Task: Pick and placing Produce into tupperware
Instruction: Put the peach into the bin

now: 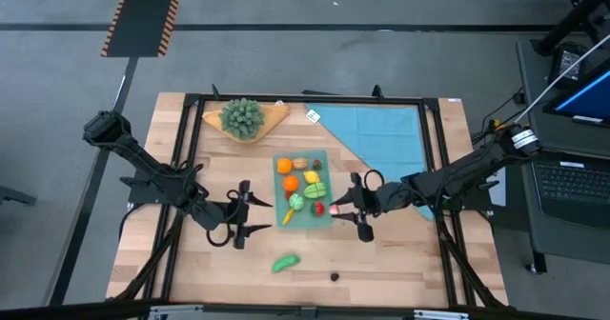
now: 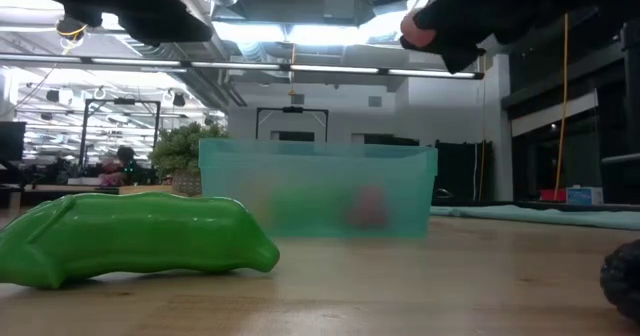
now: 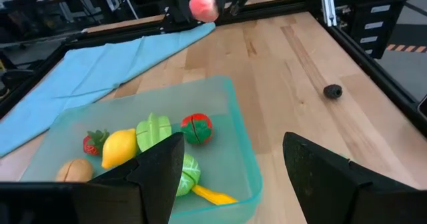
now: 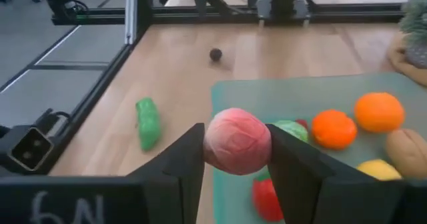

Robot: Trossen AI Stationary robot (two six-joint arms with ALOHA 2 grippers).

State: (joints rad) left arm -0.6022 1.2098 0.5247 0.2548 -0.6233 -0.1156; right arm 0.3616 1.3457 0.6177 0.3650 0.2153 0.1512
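Over the tupperware's point(image 1: 302, 189) right rim, right gripper point(image 4: 237, 159) clenches a pink ball point(image 4: 237, 141), held above the container. Left gripper point(image 1: 250, 215) waits just left of it, jaws parted, empty. Tupperware sits mid-desk, several produce pieces already inside. Left to do: drop the ball, then the green pod point(image 1: 285, 262) and small dark piece point(image 1: 335, 276) near the desk's front edge.

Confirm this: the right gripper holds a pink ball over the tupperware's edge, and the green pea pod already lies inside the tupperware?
Not quite. The right gripper does hold the pink ball at the tupperware edge, but the green pea pod lies on the bare table, outside the tupperware. The high view shows it.
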